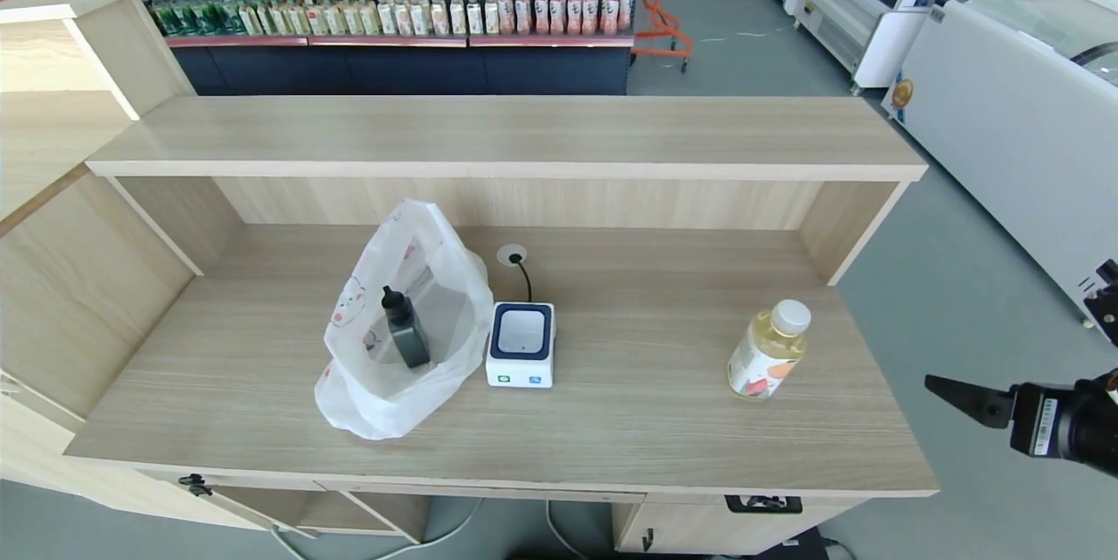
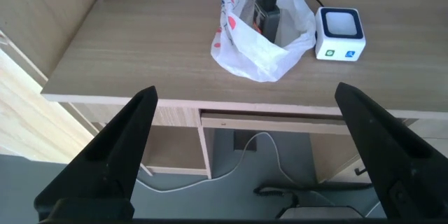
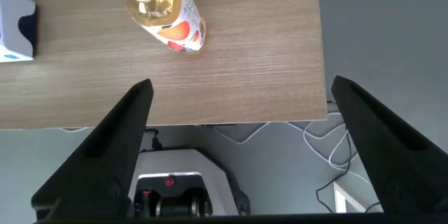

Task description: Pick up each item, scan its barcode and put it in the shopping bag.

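Shopping bag: the white, thin plastic shopping bag with small printed figures (image 1: 403, 342) stands on the left half of the pale wood-grain counter (image 1: 629, 420). Its mouth gapes upward, so an item can be lowered straight in.
Bagged item: a dark grey bottle with a black cap (image 1: 406, 335) stands upright inside the bag and leans slightly. It looks dealt with.
Scanner: the small white box scanner with a dark-framed glass window (image 1: 521, 343) sits just beside the bag, on its right. Its window faces up, probably so that a barcode can be passed over it on the way to the bag.
Cable: a black lead (image 1: 525, 279) runs from the back of the scanner into a round port in the counter, which keeps it out of the working area.
Item to do: the clear plastic bottle of pale yellow drink with a white cap and a fruit-print label (image 1: 769, 352) stands upright near the counter's right end. It is well apart from the scanner and on the right arm's side.
Right gripper: the right gripper (image 3: 241, 91) hangs off the counter's near right corner, aimed toward the drink bottle but not touching it. Its black fingers (image 3: 112, 154) are spread wide, with nothing between them.
Left gripper: the left gripper (image 2: 246, 92) is held fairly high in front of the counter's near edge and faces the bag. Its fingers are likewise spread and empty.
Next step, as judged: the right arm is better placed to grasp the drink bottle by its body.
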{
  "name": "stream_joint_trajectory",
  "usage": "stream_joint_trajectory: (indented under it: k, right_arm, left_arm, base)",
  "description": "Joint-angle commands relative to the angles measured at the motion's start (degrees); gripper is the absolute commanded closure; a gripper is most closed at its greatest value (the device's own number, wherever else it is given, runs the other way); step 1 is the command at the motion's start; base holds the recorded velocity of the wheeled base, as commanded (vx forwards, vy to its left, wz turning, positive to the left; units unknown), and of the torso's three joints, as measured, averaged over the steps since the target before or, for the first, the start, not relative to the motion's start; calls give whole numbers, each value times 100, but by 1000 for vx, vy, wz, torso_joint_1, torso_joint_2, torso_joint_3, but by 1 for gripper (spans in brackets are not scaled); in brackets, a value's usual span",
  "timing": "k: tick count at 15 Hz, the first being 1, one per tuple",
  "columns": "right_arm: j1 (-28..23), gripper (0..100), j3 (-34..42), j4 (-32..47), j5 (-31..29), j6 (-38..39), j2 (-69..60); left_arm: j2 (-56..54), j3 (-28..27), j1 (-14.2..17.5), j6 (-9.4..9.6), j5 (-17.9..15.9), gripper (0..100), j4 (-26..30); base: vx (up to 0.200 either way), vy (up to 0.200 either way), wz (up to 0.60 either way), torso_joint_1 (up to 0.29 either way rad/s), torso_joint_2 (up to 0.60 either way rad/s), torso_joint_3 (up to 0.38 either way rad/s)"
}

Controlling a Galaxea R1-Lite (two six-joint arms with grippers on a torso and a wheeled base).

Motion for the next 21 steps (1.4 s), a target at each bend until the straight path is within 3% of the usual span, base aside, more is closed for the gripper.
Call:
stream_joint_trajectory:
  k: [1,2,8,10,12,17,21]
  right_arm:
    - [26,0,733,-962,137,-116,1017]
    - [377,0,1041,-1673,146,-178,1342]
    - [632,0,979,-3554,137,-160,2933]
    - [817,0,900,-4758,120,-134,3803]
    - [993,0,795,-5488,111,-99,4339]
    - [1239,0,127,-5989,93,147,5042]
    - [1573,0,-550,-5980,-452,437,5341]
  left_arm:
    - [-2,1,0,-1,-3,0,-6]
    - [-2,1,0,-1,-3,0,-6]
    - [-2,1,0,-1,-3,0,-6]
    - [-2,1,0,-1,-3,0,-6]
    - [-2,1,0,-1,-3,0,-6]
    - [-2,1,0,-1,-3,0,-6]
    - [-2,1,0,-1,-3,0,-6]
  base:
    - [0,0,0,0,0,0]
    - [0,0,0,0,0,0]
    - [0,0,0,0,0,0]
    - [0,0,0,0,0,0]
    - [0,0,0,0,0,0]
    - [0,0,0,0,0,0]
    - [0,0,0,0,0,0]
